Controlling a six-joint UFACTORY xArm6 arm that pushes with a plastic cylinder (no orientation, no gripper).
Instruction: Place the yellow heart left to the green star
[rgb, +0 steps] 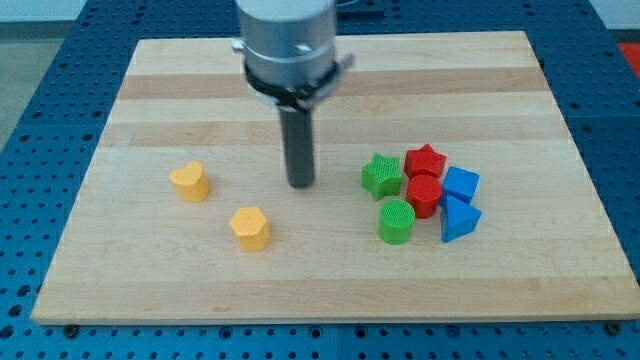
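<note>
The yellow heart (189, 181) lies on the wooden board at the view's left. The green star (382, 176) sits right of centre, at the left edge of a cluster of blocks. My tip (301, 184) rests on the board between them, closer to the green star and apart from both. A yellow hexagon (250, 228) lies below and left of my tip.
Touching or close to the green star are a red star (426, 160), a red cylinder (424, 195), a green cylinder (396, 221), a blue cube and a blue triangle (459, 219). The wooden board (330, 80) ends on a blue perforated table.
</note>
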